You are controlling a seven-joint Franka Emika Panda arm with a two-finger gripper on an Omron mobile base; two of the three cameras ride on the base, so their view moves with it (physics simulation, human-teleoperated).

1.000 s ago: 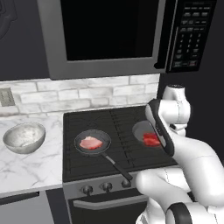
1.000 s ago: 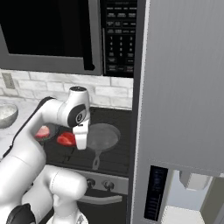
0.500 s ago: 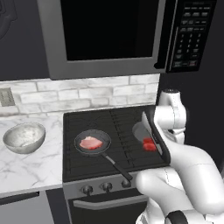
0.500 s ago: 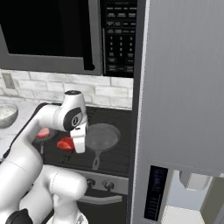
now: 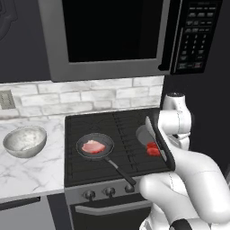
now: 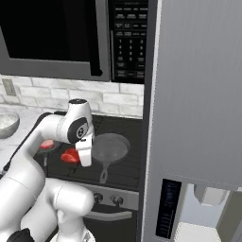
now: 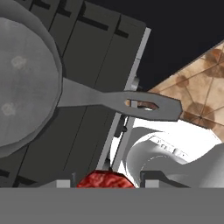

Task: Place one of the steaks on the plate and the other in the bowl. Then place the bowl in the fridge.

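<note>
My gripper (image 7: 107, 181) is shut on the deep red steak (image 7: 104, 180), which it holds a little above the front right part of the stove (image 5: 112, 170). This red steak (image 5: 152, 148) shows just past my arm, and also beside the hand (image 6: 70, 156). The pale pink steak (image 5: 93, 146) lies in the left frying pan (image 5: 104, 152). On the marble counter to the left stands the speckled grey bowl (image 5: 24, 140). The steel fridge (image 6: 198, 118) rises at the right with its doors shut. The plate is out of view.
An empty grey frying pan (image 6: 111, 146) sits on the right burner, its long handle (image 7: 127, 103) reaching over the stove's front edge. A microwave (image 5: 117, 36) hangs low over the stove. Tiled floor (image 7: 201, 96) lies below the stove's front.
The hand has sunk slightly with the red steak still in its grip. The pink steak, pans and bowl have not moved.
</note>
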